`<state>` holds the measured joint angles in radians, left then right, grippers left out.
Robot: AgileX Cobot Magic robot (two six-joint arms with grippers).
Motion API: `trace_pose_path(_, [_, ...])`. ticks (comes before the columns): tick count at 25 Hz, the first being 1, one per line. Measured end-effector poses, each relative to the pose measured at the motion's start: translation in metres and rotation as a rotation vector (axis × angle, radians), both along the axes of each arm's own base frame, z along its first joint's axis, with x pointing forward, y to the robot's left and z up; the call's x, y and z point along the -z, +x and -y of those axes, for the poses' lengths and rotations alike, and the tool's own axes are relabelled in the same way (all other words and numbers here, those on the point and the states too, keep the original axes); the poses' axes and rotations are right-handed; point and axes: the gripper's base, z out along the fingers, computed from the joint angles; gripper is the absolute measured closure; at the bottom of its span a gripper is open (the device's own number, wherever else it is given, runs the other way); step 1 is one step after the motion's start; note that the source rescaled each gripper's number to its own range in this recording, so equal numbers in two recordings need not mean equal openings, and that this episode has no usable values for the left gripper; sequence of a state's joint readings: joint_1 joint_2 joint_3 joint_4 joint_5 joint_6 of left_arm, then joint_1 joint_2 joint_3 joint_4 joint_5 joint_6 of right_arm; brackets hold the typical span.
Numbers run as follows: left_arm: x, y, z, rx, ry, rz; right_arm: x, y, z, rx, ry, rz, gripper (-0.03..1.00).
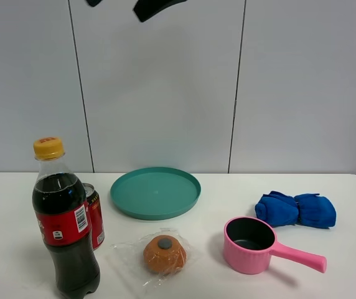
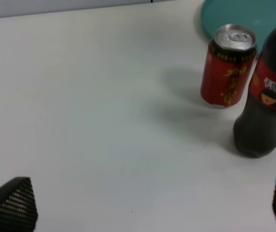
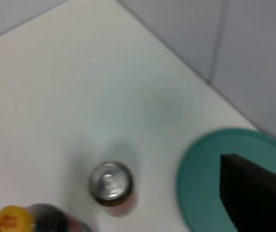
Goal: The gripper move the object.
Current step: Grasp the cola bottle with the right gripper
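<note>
In the exterior high view, your bottle (image 1: 65, 230) stands upright at the near left of the counter (image 1: 16, 193). A red can (image 1: 94, 215) is just behind it and a teal plate (image 1: 155, 192) is farther back. Black arm pieces (image 1: 158, 7) show only at the top edge, well above the bottle. You cannot tell from here which tool they belong to.

In the left wrist view, your left tool (image 2: 147, 205) has its fingers spread wide and grips nothing. The bottle stands ahead of it, off toward one finger and clear of both, with the can just beyond.

In the right wrist view, your right tool (image 3: 104, 193) looks down from above, fingers wide apart and empty. The can's silver top shows between them. The bottle's yellow cap (image 3: 13, 217) sits beside one finger at the frame edge, and the other finger overlaps the plate.
</note>
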<state>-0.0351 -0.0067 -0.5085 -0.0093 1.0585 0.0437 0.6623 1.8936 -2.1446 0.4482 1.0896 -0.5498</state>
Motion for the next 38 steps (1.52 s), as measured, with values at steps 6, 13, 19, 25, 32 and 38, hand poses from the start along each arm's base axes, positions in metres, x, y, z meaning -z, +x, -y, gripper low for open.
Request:
trace_pose_path(6, [0.0, 0.0, 0.0, 0.0, 0.0, 0.0, 0.017, -0.034, -0.048, -0.132, -0.047, -0.009, 0.22])
trace_pose_path(13, [0.0, 0.0, 0.0, 0.0, 0.0, 0.0, 0.017, -0.047, -0.058, -0.16, -0.053, -0.009, 0.22])
trace_pose_path(19, [0.0, 0.0, 0.0, 0.0, 0.0, 0.0, 0.021, -0.038, -0.051, -0.099, -0.146, 0.066, 0.22])
trace_pose_path(25, [0.0, 0.0, 0.0, 0.0, 0.0, 0.0, 0.023, -0.034, -0.048, -0.074, -0.192, 0.104, 0.22])
trace_pose_path(32, [0.0, 0.0, 0.0, 0.0, 0.0, 0.0, 0.026, -0.04, -0.051, -0.099, -0.158, 0.015, 0.22])
trace_pose_path(38, [0.0, 0.0, 0.0, 0.0, 0.0, 0.0, 0.072, -0.043, -0.062, -0.099, -0.134, -0.138, 0.22])
